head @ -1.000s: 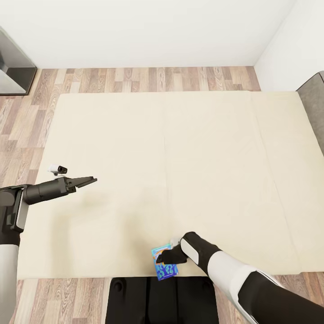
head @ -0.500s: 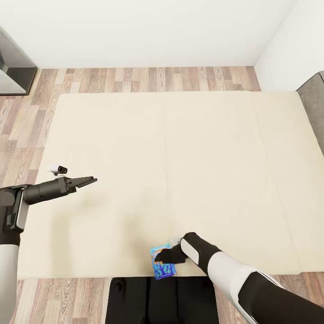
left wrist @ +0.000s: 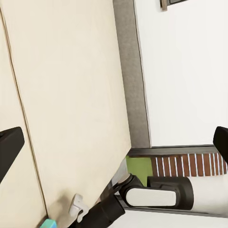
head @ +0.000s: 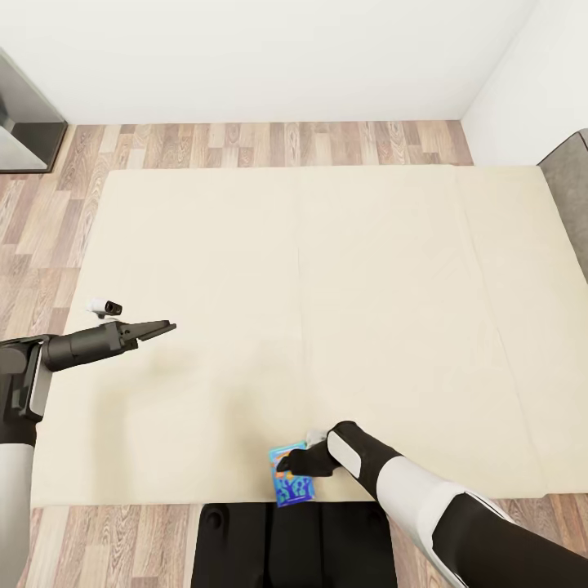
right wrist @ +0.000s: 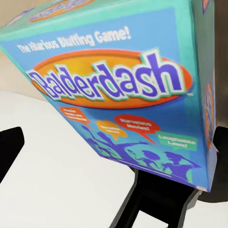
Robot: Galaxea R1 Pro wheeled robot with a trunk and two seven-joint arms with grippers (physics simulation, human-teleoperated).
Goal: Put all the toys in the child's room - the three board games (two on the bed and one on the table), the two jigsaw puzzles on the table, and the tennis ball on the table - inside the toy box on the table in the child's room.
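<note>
**Blue game box hanging off the near edge of the bed**

The right gripper is down at the near edge of the bed, right at the blue Balderdash board game. In the right wrist view the box looms close and tilted between two dark fingertips that stand well apart at either side. I cannot tell from here whether they are pinching it or just bracketing it. The left gripper hovers over the far left part of the mattress, its fingers wide apart and empty.

What worries me is where the box sits. Part of it pokes past the mattress edge, over the robot's dark base and the wood plank floor. If the grip is loose, or the fingers catch only a corner of such a thin, flat box, I would expect it to pivot and slide off the bed. A push instead of a pinch would do the same. Lifting it tilted could also let it swing and slip out.

Compared with a second ago, the box has crept a little toward the left and sits slightly higher in the head view, and the right gripper has shifted with it. The left arm has not budged, and the bed and walls sit exactly as before, so the camera has held steady.
</note>
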